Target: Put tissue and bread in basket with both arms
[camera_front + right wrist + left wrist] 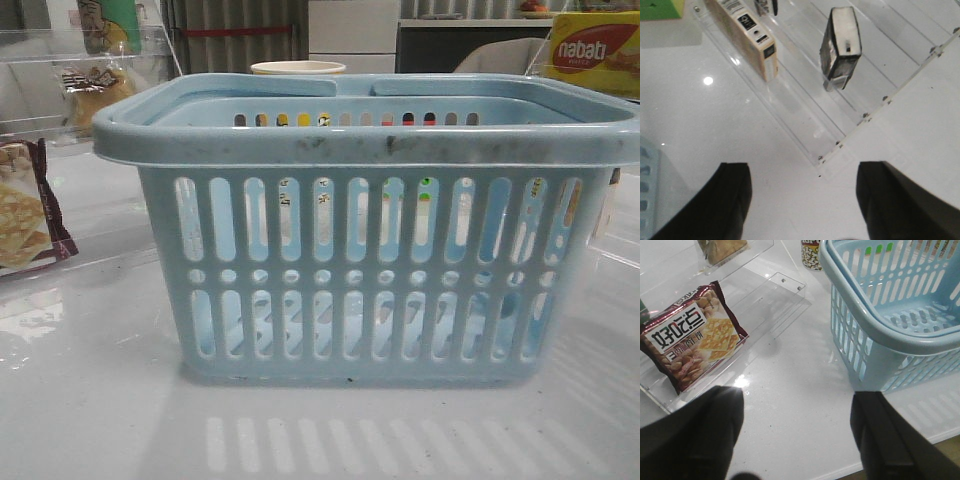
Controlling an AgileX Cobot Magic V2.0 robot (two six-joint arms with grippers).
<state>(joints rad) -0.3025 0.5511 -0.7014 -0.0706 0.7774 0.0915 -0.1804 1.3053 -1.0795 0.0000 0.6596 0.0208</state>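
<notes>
The pale blue basket (370,150) stands mid-table and looks empty; it also shows in the left wrist view (890,335). The bread (95,92) lies on a clear shelf at the back left, and its edge shows in the left wrist view (722,249). The dark tissue packet (841,45) lies on a clear acrylic shelf in the right wrist view. My left gripper (797,435) is open and empty over bare table, between the basket and the left shelf. My right gripper (804,200) is open and empty above the table, short of the tissue's shelf.
A maroon-edged cracker bag (692,337) lies on the left clear shelf (785,287), and also shows at the left of the front view (25,215). A yellow nabati box (595,50) stands back right. A beige box (747,37) lies near the tissue. A cup (298,68) stands behind the basket.
</notes>
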